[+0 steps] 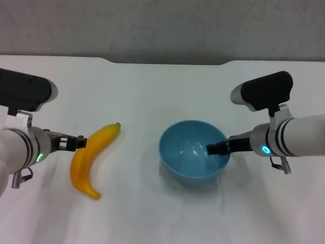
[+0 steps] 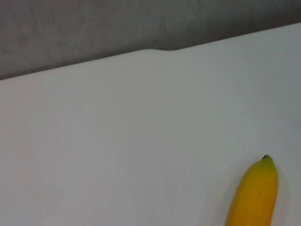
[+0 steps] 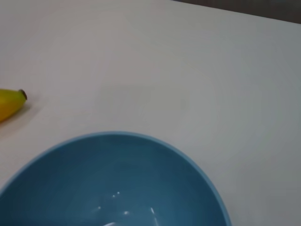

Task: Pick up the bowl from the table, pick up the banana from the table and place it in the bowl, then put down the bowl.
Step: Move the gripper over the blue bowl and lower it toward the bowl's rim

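The light-blue bowl (image 1: 185, 147) is at the middle of the white table (image 1: 152, 91). My right gripper (image 1: 213, 149) is open at its right rim, with one dark finger showing inside the bowl. Whether the bowl rests on the table or hangs just above it, I cannot tell. The right wrist view looks into the bowl (image 3: 108, 183), with the banana's stem tip (image 3: 9, 103) off to one side. The yellow banana (image 1: 94, 152) lies to the left of the bowl, stem end pointing away from me. My left gripper (image 1: 81, 144) is at the banana's left side, about mid-length. The left wrist view shows only the banana's stem end (image 2: 254, 197).
The table's far edge has a shallow notch (image 1: 167, 62) with a grey wall behind it. Bare tabletop separates the banana from the bowl and runs along the near edge.
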`<state>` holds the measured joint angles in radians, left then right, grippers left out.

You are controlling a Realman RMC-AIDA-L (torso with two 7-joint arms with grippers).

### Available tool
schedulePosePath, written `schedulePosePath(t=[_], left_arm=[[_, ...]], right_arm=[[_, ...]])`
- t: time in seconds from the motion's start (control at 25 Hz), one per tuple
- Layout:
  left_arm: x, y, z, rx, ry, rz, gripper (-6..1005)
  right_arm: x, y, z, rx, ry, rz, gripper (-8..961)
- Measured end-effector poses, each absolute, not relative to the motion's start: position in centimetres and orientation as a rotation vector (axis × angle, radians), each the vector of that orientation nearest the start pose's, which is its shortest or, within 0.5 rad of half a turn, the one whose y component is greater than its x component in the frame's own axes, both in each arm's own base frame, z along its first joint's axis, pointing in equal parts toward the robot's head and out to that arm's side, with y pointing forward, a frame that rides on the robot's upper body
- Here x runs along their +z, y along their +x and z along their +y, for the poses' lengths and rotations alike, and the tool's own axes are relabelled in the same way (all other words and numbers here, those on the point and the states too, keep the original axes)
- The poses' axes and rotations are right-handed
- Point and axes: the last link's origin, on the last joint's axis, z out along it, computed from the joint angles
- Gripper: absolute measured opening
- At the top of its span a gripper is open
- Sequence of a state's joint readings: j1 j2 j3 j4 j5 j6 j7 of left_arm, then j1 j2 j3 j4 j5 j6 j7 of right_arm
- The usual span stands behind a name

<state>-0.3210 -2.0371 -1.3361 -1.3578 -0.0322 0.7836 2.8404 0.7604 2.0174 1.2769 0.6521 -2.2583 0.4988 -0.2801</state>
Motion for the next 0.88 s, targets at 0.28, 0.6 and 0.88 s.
schedulePosePath(t=[0.28,0.6,0.88], left_arm=[[-1.22,-24.39,37.04,0.118,-1.847,-1.018,887],[-1.28,-24.54,37.03,0.117,-1.846,-1.02,887],[-1.3,-24.6,37.03,0.113,-1.846,-1.02,888]], right_arm=[[-8.9,22.83,41.8,-0.089,-2.221,1.054,802],[-8.94,22.86,41.71,-0.1,-2.231,1.034,638],[-8.84,22.97,41.76,-0.098,-2.227,1.035,371]])
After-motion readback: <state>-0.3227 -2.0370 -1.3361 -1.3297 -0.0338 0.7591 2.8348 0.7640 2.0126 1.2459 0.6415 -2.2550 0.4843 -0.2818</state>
